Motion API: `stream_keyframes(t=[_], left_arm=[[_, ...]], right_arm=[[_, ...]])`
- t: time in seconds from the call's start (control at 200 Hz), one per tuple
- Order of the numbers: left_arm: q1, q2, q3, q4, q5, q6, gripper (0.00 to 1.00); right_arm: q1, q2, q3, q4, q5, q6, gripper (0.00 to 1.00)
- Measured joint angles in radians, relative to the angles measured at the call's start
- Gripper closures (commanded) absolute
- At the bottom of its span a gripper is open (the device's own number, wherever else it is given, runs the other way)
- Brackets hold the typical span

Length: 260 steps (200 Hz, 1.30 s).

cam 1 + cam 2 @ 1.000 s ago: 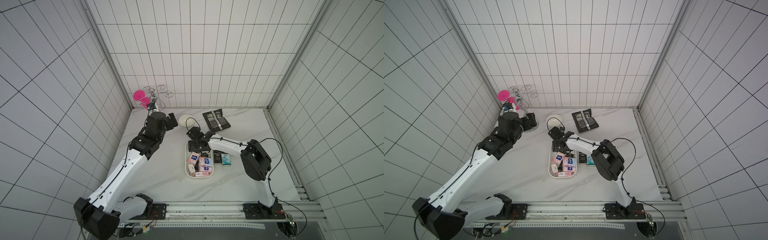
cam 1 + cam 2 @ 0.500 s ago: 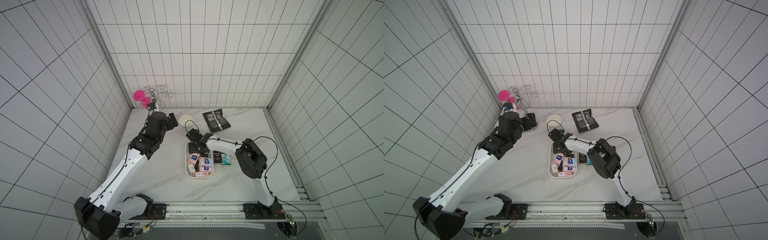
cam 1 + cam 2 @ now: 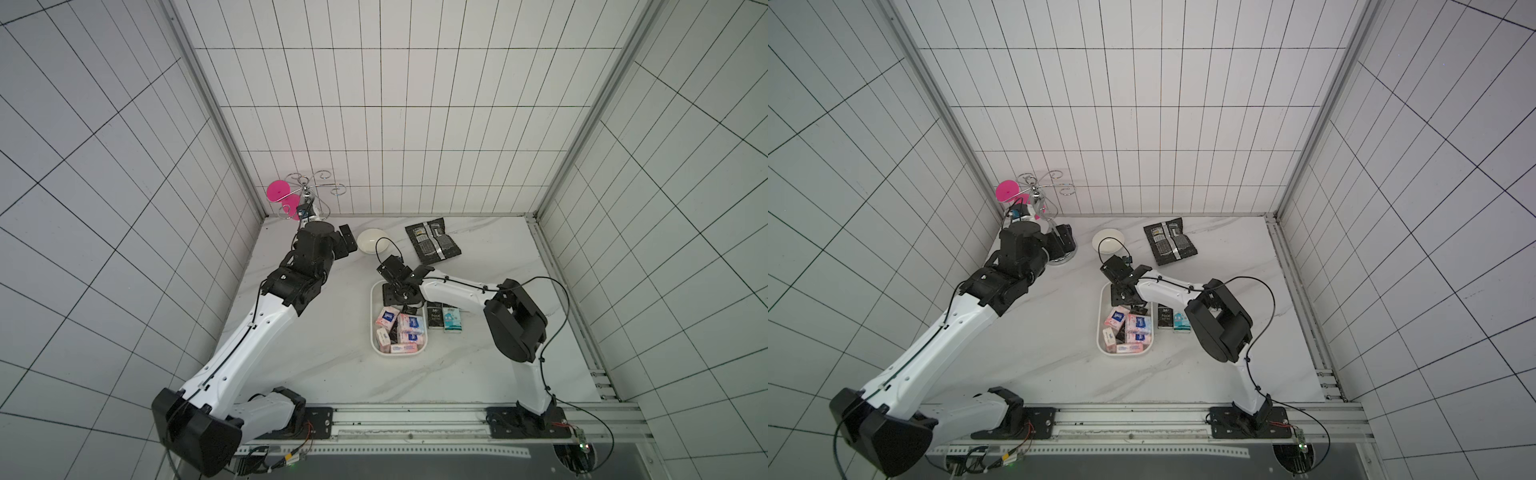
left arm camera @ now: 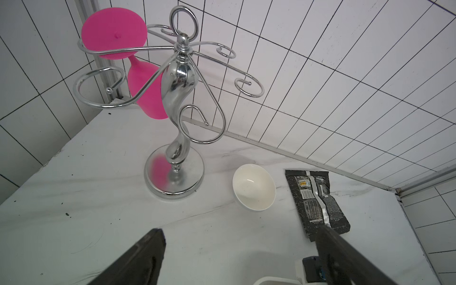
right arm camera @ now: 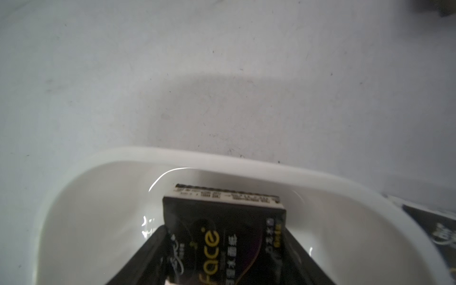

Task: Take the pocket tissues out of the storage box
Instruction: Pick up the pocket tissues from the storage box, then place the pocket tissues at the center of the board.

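The white storage box lies mid-table and holds several pink-white and black pocket tissues at its near end. A black packet and a teal one lie on the table beside its right wall. My right gripper reaches down into the box's far end. It is shut on a black "Face" packet, with a finger against each long side, just inside the box rim. My left gripper hovers open and holds nothing, near the bowl at the back left.
A small white bowl and a flat black foil pouch lie behind the box. A chrome stand with a pink glass on it fills the back left corner. Tiled walls enclose three sides of the table.
The right gripper's jaws have narrowed onto the black packet at the box's far end, and the right elbow has shifted slightly right. The left arm has stayed still.
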Motion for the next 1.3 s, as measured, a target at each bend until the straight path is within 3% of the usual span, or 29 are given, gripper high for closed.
stream_keyframes(t=[0.32,0.535,0.82,0.94,1.149,1.299], left_arm=[[0.000,0.024,0.008,0.003,-0.001,0.002,0.01],[0.000,0.024,0.011,0.014,0.002,0.007,0.01],[-0.011,0.055,0.015,0.053,0.009,0.002,0.01],[-0.025,0.071,0.014,0.066,0.011,-0.005,0.01],[-0.047,0.100,0.015,0.082,0.013,-0.004,0.02],[-0.048,0.103,0.015,0.086,0.012,-0.003,0.01]], right_arm=[[-0.002,-0.296,-0.152,0.027,0.015,-0.023,0.34],[-0.013,-0.542,-0.418,-0.009,0.006,-0.028,0.34],[-0.013,-0.949,-0.742,-0.203,-0.063,-0.016,0.34],[-0.013,-0.972,-0.801,-0.234,-0.068,0.000,0.34],[-0.013,-0.856,-0.862,-0.196,-0.084,0.027,0.34],[-0.013,-0.818,-0.877,-0.173,-0.083,0.032,0.28]])
